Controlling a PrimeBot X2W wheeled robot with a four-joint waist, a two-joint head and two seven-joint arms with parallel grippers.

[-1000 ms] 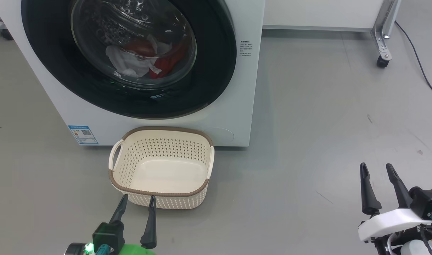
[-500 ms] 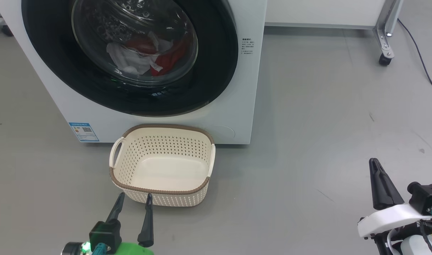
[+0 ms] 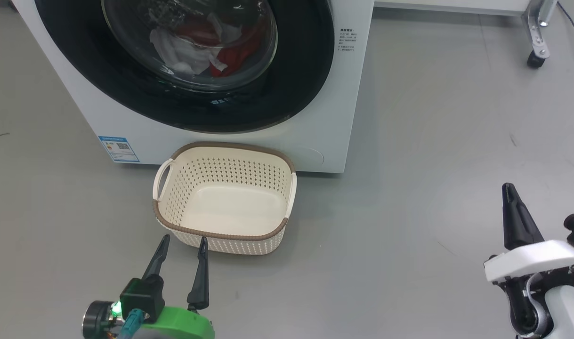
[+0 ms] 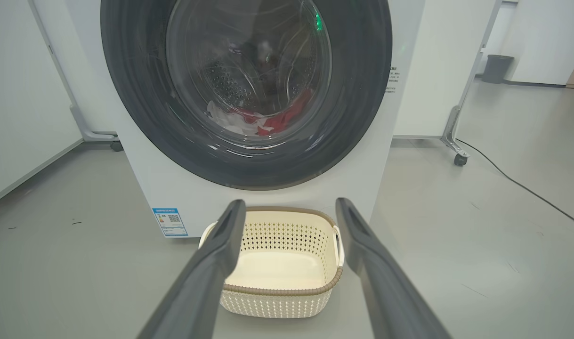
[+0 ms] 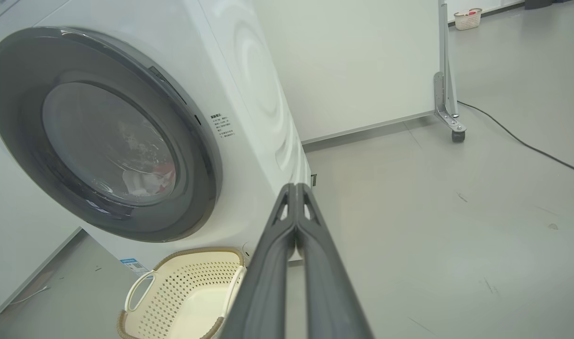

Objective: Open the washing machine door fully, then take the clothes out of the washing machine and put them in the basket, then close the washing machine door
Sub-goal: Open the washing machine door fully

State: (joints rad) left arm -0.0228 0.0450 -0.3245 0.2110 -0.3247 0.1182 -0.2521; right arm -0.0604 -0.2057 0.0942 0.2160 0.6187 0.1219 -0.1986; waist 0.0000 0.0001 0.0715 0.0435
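The white washing machine (image 3: 348, 94) stands at the top of the head view with its round black washing machine door (image 3: 296, 84) closed. Red and white clothes (image 3: 206, 44) lie behind the glass, also seen as clothes (image 4: 263, 123) in the left wrist view. An empty cream basket (image 3: 225, 245) sits on the floor just in front of the machine. My left gripper (image 3: 182, 246) hangs open right before the basket's near rim, touching nothing. My right gripper (image 3: 509, 189) is shut on nothing, far right of the basket, its fingers (image 5: 294, 197) pressed together and pointing at the machine's right front corner.
Grey floor spreads to the right of the machine. A white partition on a metal foot with a caster (image 3: 534, 59) stands at the back right, and a black cable (image 5: 522, 143) runs across the floor there. A blue label (image 3: 118, 148) marks the machine's lower left.
My right gripper has closed from open to shut. The head camera has shifted, so the machine and basket sit higher and more to the right in its picture.
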